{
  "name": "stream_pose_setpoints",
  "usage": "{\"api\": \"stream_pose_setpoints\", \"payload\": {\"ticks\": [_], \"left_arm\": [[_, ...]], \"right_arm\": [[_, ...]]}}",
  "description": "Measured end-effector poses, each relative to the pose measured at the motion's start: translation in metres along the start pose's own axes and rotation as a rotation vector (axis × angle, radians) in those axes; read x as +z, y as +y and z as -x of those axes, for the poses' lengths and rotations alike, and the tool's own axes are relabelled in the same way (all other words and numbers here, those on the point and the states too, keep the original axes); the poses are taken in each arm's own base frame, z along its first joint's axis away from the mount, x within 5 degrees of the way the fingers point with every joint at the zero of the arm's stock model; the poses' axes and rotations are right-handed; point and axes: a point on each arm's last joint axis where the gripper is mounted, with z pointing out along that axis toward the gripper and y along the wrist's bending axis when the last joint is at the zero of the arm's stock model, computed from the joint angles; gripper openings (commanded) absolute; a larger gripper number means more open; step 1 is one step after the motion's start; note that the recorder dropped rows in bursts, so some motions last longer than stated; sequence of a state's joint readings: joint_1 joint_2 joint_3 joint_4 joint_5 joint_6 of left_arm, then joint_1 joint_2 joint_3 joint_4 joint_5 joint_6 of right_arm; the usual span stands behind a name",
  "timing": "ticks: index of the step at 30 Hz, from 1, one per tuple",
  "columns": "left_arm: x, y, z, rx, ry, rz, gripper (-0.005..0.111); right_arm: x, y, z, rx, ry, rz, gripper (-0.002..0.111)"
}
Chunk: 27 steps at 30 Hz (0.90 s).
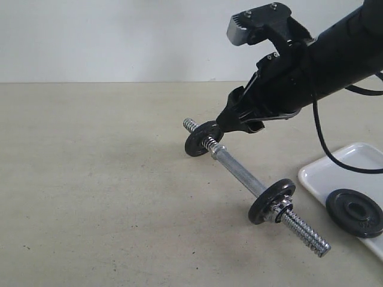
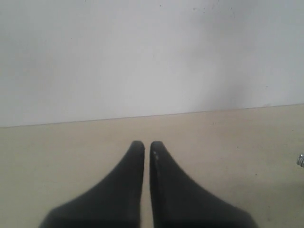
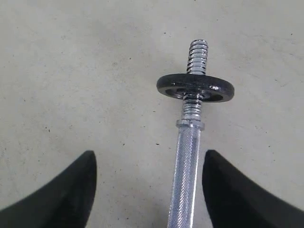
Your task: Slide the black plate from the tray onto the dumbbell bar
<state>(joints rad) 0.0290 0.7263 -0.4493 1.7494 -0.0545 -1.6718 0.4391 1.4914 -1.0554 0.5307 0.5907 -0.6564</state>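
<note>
The dumbbell bar lies on the beige table with a black plate threaded on its far end, a little short of the collar. Above and to the right of that plate my right gripper hangs open, apart from it. In the right wrist view the gripper stands open with the knurled bar running between the fingers, untouched, and the plate beyond them. A second plate sits on the bar's near end. Another look-alike plate lies flat in the white tray. My left gripper is shut and empty above bare table.
The tray sits at the right front edge of the exterior view. A black cable loops down from the right arm above it. A white wall bounds the table at the back. A small bit of metal shows at the left wrist view's edge.
</note>
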Motion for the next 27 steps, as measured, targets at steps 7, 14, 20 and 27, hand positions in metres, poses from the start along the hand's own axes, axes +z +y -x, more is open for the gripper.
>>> {"api": "stream_pose_setpoints", "payload": {"ticks": [7, 14, 20, 27], "left_arm": [[0.016, -0.004, -0.02, -0.008, 0.112, -0.046, 0.004], [0.017, -0.009, -0.022, -0.01, 0.128, -0.098, 0.004], [0.014, -0.023, -0.023, -0.05, 0.147, -0.259, 0.004], [0.01, -0.036, -0.023, -0.072, 0.166, -0.408, 0.004]], "right_arm": [[0.0, -0.002, -0.001, -0.032, 0.013, -0.019, 0.058], [0.0, -0.003, 0.0, -0.043, 0.006, -0.033, 0.058], [0.0, -0.006, -0.001, -0.037, 0.007, -0.064, 0.058], [0.0, -0.009, -0.002, -0.024, 0.024, -0.095, 0.058]]}}
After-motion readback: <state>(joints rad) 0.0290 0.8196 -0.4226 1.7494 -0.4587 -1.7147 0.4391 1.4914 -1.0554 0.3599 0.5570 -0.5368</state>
